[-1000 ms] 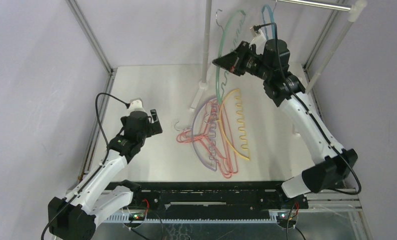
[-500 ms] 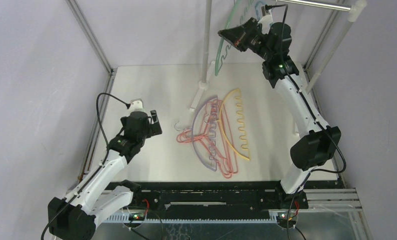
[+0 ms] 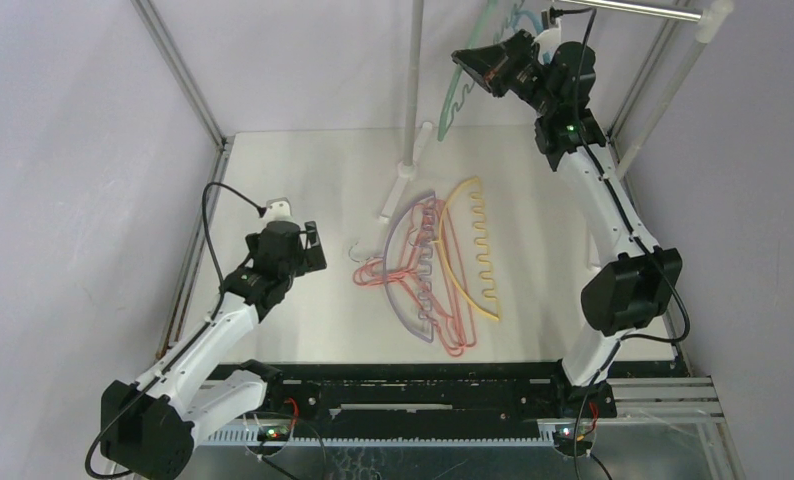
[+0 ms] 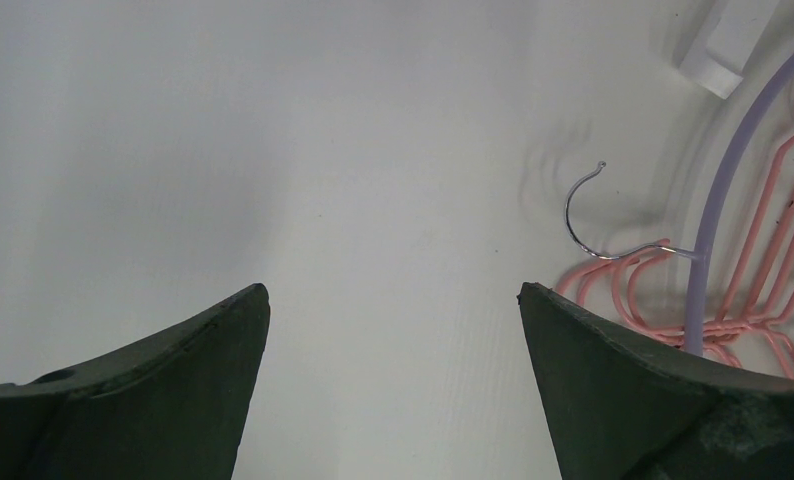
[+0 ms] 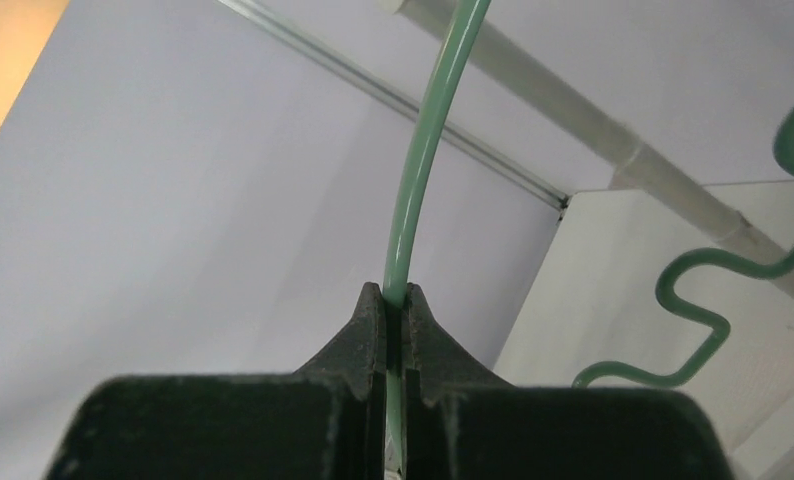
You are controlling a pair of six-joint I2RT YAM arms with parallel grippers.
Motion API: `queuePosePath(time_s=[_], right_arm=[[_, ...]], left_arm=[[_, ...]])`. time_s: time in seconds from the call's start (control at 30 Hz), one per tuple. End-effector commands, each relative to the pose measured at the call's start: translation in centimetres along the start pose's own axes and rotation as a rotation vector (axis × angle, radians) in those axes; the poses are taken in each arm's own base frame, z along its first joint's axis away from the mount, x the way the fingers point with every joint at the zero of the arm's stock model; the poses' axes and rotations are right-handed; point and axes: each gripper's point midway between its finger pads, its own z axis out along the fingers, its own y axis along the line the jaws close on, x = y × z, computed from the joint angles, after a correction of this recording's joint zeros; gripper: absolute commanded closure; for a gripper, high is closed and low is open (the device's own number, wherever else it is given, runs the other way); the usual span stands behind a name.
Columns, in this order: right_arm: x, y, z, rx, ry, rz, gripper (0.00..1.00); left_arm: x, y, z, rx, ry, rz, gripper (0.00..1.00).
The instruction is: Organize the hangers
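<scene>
My right gripper (image 3: 470, 62) is raised high near the silver rail (image 3: 633, 10) and is shut on a teal hanger (image 3: 447, 98). In the right wrist view the gripper (image 5: 394, 292) pinches the thin teal arm (image 5: 423, 150), and the hanger's wavy arm (image 5: 713, 290) shows at right. A pile of hangers lies on the table: purple (image 3: 397, 235), pink/red (image 3: 443, 310) and yellow (image 3: 473, 250). My left gripper (image 3: 313, 245) is open and empty, left of the pile. In the left wrist view (image 4: 393, 300) a metal hook (image 4: 578, 205), pink hangers (image 4: 753, 260) and the purple hanger (image 4: 718, 200) lie to the right.
A white upright pole (image 3: 414, 80) stands on a white foot (image 3: 393, 195) behind the pile. Metal frame poles (image 3: 178, 70) run along both sides. A blue hanger (image 3: 521, 12) shows near the rail at the top edge.
My right gripper has moved the raised teal hanger closer to the rail. The left arm shifted slightly.
</scene>
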Motion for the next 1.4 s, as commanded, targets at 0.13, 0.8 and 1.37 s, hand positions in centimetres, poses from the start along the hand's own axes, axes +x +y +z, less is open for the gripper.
queuePosePath(time_s=[0.13, 0.8, 1.37], right_arm=[[-1.3, -0.6, 0.7, -0.001, -0.031, 0.032, 1.0], [0.3, -2.1, -6.1, 0.343, -0.106, -0.212, 0.18], [18.5, -10.3, -21.4, 0.639, 0.411, -0.659, 0.27]], left_arm=[[-2.3, -0.8, -0.5, 0.026, -0.066, -0.025, 0.01], [-2.6, -1.4, -0.5, 0.052, -0.07, -0.044, 0.0], [-2.3, -1.8, -0.3, 0.07, -0.062, -0.04, 0.01]])
